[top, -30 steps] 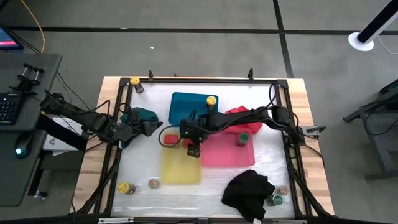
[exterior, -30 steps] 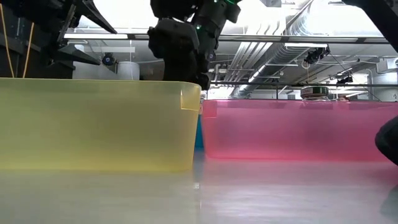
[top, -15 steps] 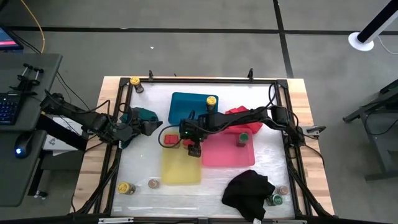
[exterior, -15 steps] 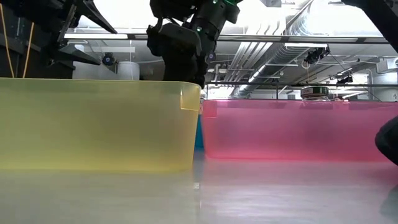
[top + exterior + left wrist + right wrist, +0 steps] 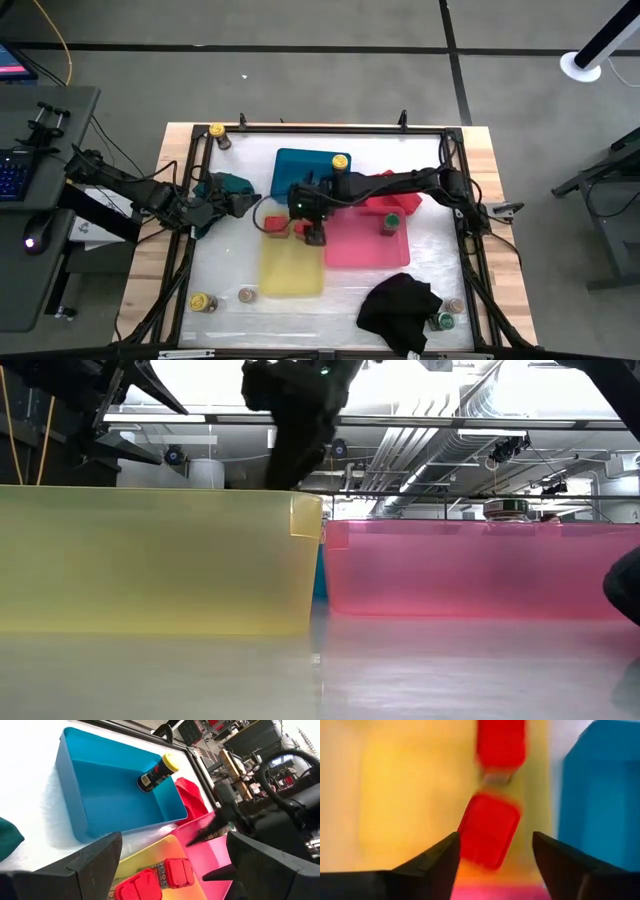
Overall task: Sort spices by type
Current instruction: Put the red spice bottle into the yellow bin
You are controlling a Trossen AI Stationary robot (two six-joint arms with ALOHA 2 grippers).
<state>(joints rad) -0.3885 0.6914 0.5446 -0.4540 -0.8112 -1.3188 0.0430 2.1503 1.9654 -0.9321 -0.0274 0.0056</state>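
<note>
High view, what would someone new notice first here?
Three bright trays in the middle of the table: blue, yellow and pink. The right gripper hangs open over the yellow tray's far corner, just above two red-lidded jars lying there. The left gripper waits open at the table's left, and a black cloth lies near the front right.

Past our right gripper (image 5: 495, 851), its two dark fingers (image 5: 432, 862) spread apart, we saw two blurred red square-lidded spice jars (image 5: 489, 829) lying in the yellow tray (image 5: 395, 795), with the blue tray (image 5: 600, 790) at three o'clock of them.
</note>
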